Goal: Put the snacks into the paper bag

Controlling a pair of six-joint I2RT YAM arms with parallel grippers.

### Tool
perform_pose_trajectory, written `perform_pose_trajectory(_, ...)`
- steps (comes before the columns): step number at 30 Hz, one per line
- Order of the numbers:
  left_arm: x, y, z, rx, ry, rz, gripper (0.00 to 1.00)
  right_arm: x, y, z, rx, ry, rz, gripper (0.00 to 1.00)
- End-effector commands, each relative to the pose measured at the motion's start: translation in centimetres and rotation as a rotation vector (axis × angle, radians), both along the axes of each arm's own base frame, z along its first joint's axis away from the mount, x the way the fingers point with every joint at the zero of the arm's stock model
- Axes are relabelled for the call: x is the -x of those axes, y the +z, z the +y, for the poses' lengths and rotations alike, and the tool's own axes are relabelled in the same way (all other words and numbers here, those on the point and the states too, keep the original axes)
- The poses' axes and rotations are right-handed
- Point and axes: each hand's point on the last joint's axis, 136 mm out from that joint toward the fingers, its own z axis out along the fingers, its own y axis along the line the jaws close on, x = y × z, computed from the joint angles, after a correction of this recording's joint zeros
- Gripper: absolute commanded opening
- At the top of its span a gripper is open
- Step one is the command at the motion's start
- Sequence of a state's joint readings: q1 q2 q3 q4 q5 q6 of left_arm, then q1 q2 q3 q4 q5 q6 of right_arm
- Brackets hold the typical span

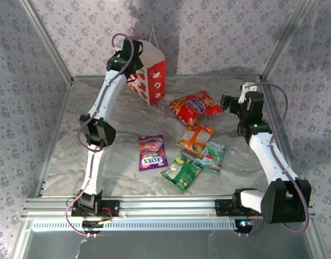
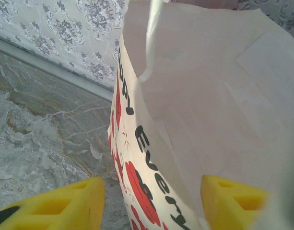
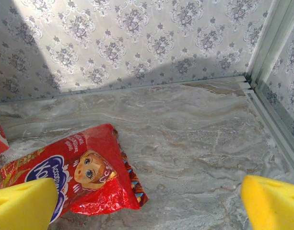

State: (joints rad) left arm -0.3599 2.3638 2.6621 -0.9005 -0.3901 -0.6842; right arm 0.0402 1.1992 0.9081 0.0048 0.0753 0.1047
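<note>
Five snack packets (image 1: 195,139) are lying mid-right on the marble table (image 1: 127,124), the red packet (image 1: 195,106) just left of the wide-open right gripper (image 3: 149,201) — far left, the left gripper (image 2: 151,191) is straddling the paper bag (image 1: 150,81) wall, jaws parted.

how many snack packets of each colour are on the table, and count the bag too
red packet: 1
purple packet: 1
orange packet: 1
teal packet: 1
green packet: 1
paper bag: 1
total: 6
</note>
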Motion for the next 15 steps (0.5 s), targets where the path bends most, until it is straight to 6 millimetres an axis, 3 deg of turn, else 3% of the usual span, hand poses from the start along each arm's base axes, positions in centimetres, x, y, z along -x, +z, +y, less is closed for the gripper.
perform_pose_trajectory(1,-0.5,0.6,0.6,0.024,0.029,-0.028,0.53,-0.4,1.1,0.1,0.017,0.001,-0.029,1.0)
perform_pose_trajectory(8,-0.2,1.4,0.4,0.044,0.012,-0.032,0.39,-0.4,1.1,0.1,0.014,0.001,-0.029,1.0)
perform_pose_trajectory(15,0.8,1.8,1.6,0.031,0.016,0.001,0.15,-0.3,1.1,0.1,0.003,0.0,-0.029,1.0)
